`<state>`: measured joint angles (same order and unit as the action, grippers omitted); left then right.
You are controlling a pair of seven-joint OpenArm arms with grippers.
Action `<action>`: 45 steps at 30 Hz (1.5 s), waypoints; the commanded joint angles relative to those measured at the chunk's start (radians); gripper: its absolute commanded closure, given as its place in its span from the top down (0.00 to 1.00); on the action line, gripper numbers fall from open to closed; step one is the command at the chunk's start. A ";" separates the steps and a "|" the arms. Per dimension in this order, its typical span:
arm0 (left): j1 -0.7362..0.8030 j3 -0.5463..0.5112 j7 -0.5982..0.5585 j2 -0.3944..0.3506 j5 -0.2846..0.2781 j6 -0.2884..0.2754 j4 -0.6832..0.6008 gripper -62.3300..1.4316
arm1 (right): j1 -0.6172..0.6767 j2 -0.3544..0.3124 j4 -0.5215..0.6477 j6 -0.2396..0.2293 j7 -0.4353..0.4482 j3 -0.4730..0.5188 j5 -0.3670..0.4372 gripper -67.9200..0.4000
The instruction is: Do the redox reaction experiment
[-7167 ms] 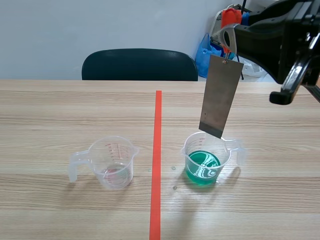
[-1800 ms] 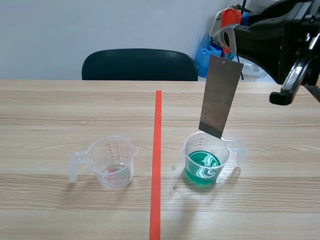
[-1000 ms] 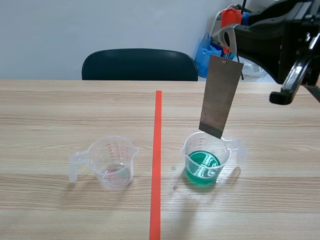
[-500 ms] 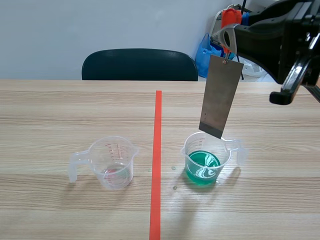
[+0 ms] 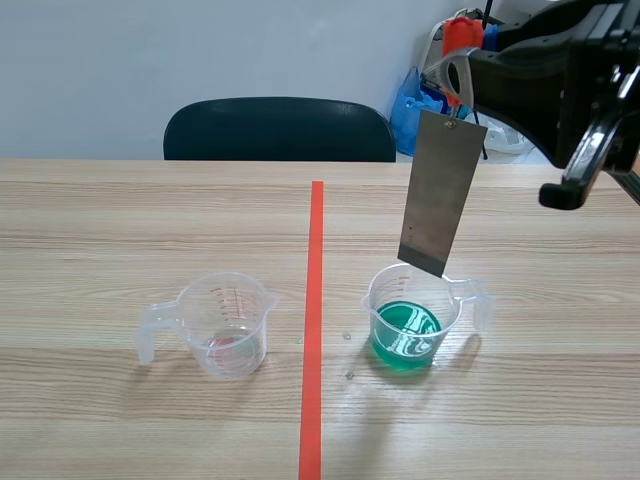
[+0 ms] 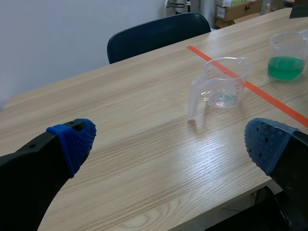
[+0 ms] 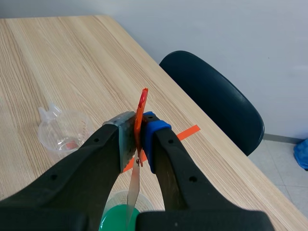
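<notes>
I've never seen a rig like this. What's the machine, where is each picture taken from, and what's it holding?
A robot with two black arms. One picture looks across the table from between them; the other two come from wrist cameras. On the table stand a nearly empty clear cup and a cup of green liquid, either side of a red tape line. The right arm has jaws shut on an orange tab, from which a metal plate hangs over the green liquid. The left arm's jaws are open, empty.
</notes>
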<state>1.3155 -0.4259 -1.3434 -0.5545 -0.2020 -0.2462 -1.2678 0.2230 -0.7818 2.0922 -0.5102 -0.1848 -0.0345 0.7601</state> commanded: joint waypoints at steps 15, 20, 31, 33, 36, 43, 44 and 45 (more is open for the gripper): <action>0.001 -0.002 -0.023 -0.003 -0.004 -0.002 -0.011 1.00 | -0.010 -0.013 0.011 0.003 0.014 0.010 0.011 0.02; 0.001 -0.002 -0.024 -0.003 -0.004 -0.002 -0.011 1.00 | -0.010 -0.013 0.011 0.003 0.014 0.010 0.011 0.02; 0.001 -0.002 -0.031 -0.003 -0.004 -0.002 -0.011 1.00 | -0.010 -0.013 0.011 0.003 0.014 0.010 0.011 0.02; 0.001 -0.002 -0.042 -0.003 -0.004 -0.002 -0.011 1.00 | -0.010 -0.013 0.011 0.003 0.014 0.010 0.011 0.02; 0.001 -0.002 -0.054 -0.003 -0.004 -0.002 -0.011 1.00 | -0.010 -0.013 0.011 0.003 0.014 0.010 0.011 0.02; 0.001 -0.002 -0.053 -0.003 -0.004 -0.002 -0.011 1.00 | -0.010 -0.013 0.011 0.003 0.014 0.010 0.011 0.02; 0.001 -0.002 -0.053 -0.003 -0.004 -0.002 -0.011 1.00 | -0.010 -0.013 0.011 0.003 0.014 0.010 0.011 0.02; 0.001 -0.002 -0.053 -0.003 -0.004 -0.002 -0.011 1.00 | -0.010 -0.013 0.011 0.003 0.014 0.010 0.011 0.02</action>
<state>1.3155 -0.4259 -1.3811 -0.5545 -0.2020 -0.2462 -1.2678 0.2230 -0.7818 2.0922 -0.5102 -0.1848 -0.0345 0.7601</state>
